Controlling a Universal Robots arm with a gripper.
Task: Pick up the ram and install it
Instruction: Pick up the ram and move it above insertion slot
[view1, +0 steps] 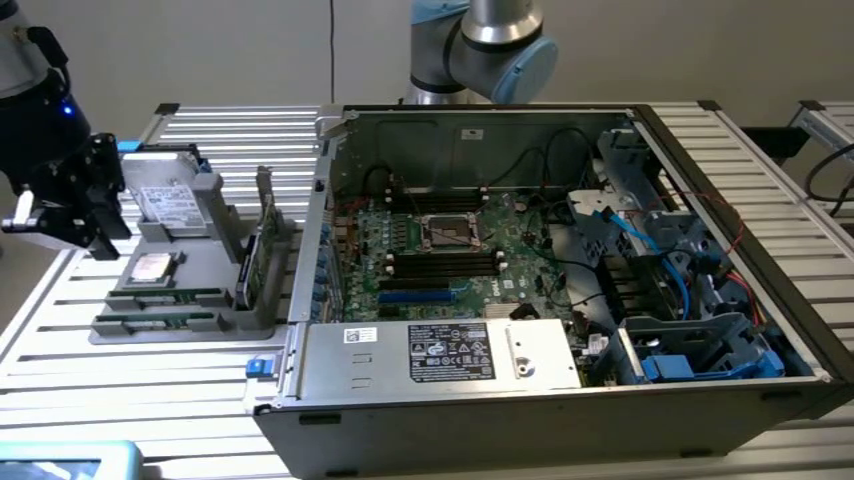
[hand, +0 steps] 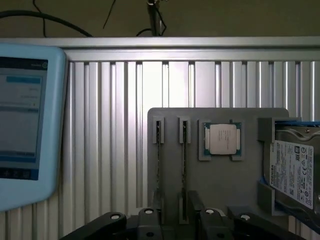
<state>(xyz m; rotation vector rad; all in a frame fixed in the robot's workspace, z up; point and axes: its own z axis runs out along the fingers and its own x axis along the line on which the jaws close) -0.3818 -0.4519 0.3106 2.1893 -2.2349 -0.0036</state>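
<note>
The near ram stick (view1: 154, 322) (hand: 158, 160) and the far ram stick (view1: 167, 297) (hand: 183, 160) sit in a grey holder (view1: 200, 265) on the slatted table (view1: 80, 385), to the exterior view's left of the open computer case (view1: 534, 425). Each stands on edge in its own slot, side by side but apart. They are thin green strips, and the chips are too small to make out.

Just beyond the far stick lies a processor (view1: 154, 267), and farther back a hard drive (view1: 167, 200) leans in its cradle. An expansion card (view1: 263, 235) stands upright on the holder's right side, between the sticks and the case.

The gripper (view1: 64, 232) hangs in the air off the holder's left side, near the hard drive. Its claw is released and empty, touching neither stick.

A blue-rimmed tablet (view1: 60, 462) lies at the table's near left corner. Inside the case the motherboard (view1: 454, 250) lies uncovered.
</note>
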